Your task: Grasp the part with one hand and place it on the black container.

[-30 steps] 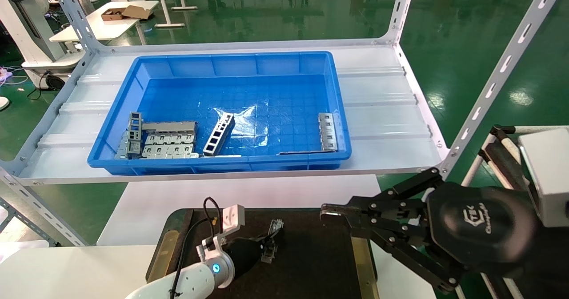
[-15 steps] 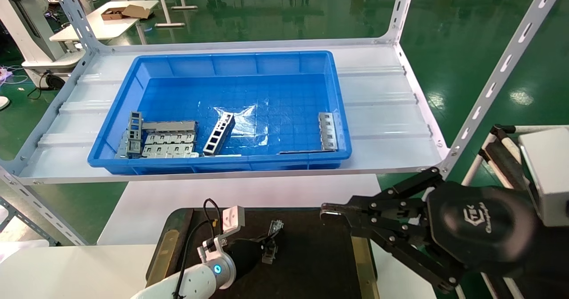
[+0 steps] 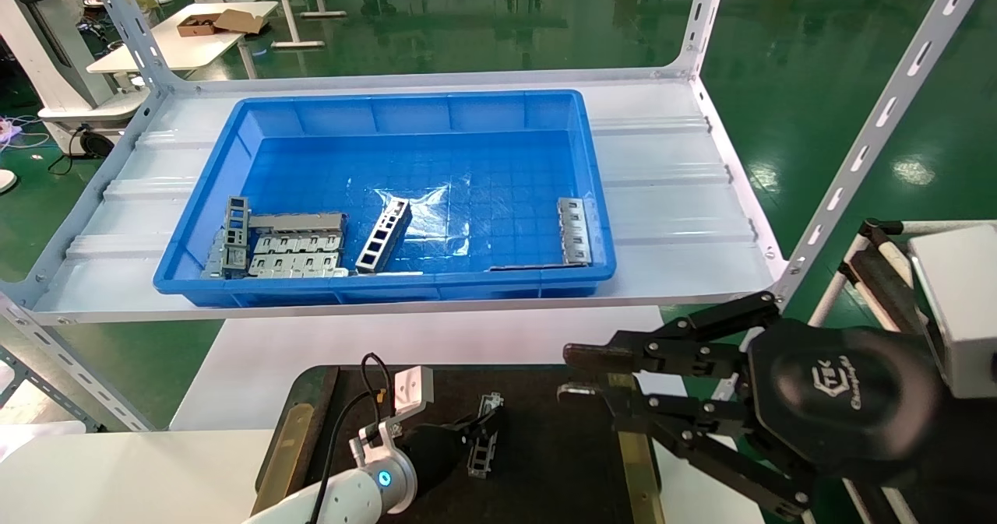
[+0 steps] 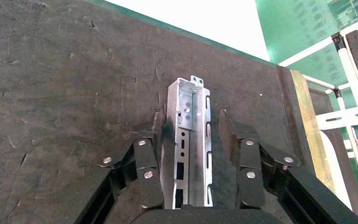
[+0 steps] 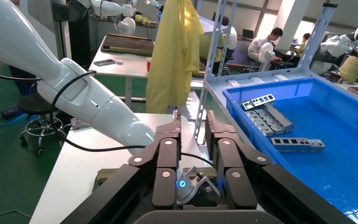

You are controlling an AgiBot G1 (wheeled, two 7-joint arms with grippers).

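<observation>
Now the left claw point(image 4: 191, 154) stands open around the part point(image 4: 189, 140) lying on the black container point(image 3: 545, 446). Best lift straight up, without nudging it. Right claw point(image 3: 580, 368) hangs idle, slightly parted.

Part point(image 4: 189, 154) near end hidden under left gripper point(image 4: 193, 154) body; black container point(image 3: 545, 462) cut off by frame edge.

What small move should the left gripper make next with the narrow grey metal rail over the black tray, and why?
Probably lift straight up and clear. The left gripper is open, its fingers apart from the narrow grey metal rail, which appears to lie flat on the flat matte black tray. The right gripper hovers idle at the tray's right edge.
</observation>
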